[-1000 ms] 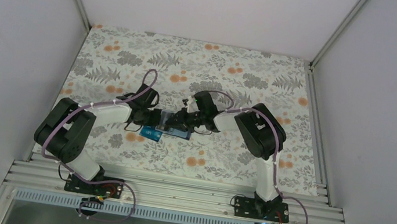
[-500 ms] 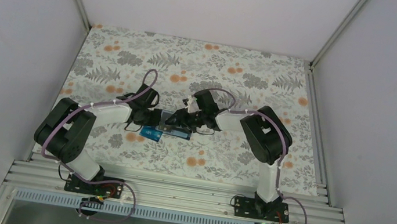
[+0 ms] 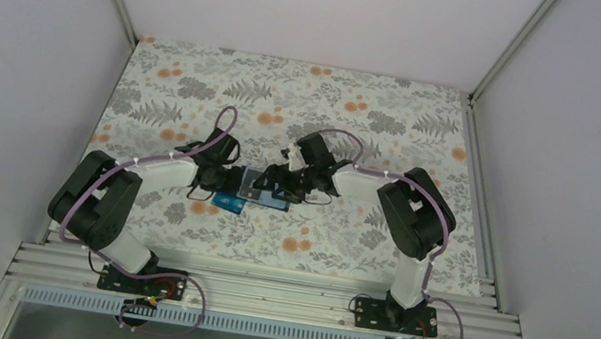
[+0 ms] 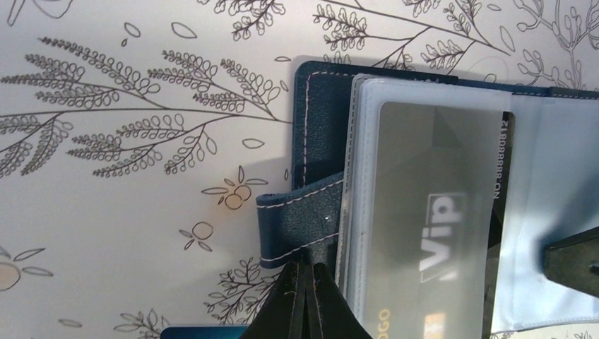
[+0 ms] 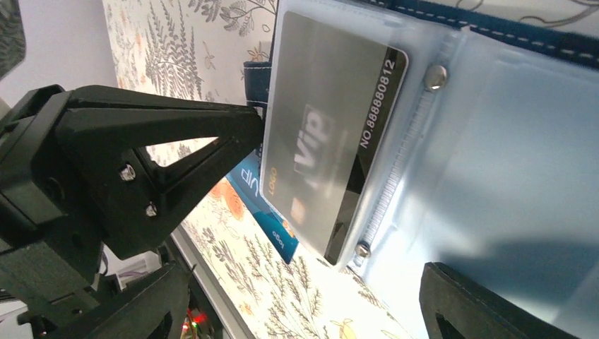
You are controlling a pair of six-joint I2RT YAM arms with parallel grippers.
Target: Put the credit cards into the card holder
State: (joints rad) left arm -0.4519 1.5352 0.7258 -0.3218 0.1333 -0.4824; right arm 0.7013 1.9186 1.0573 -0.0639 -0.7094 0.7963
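left gripper (image 4: 305, 282) shut at the strap (image 4: 297, 219) of the open navy card holder (image 4: 318, 106), right gripper (image 5: 304, 304) jaws wide over its clear sleeve (image 5: 508, 176) w/ a black vip card (image 5: 325, 141) inside

- Card holder (image 4: 315, 134): dark navy outside, pale stitching along its edges, cloudy blue-grey sleeves within.
- Black card (image 5: 321, 148) under a sleeve: pale "Vip" lettering, a light number down one edge.
- Teal-blue card (image 3: 227, 203): light lettering.
- Tablecloth (image 3: 201, 93): white, grey ferns, orange blossoms.
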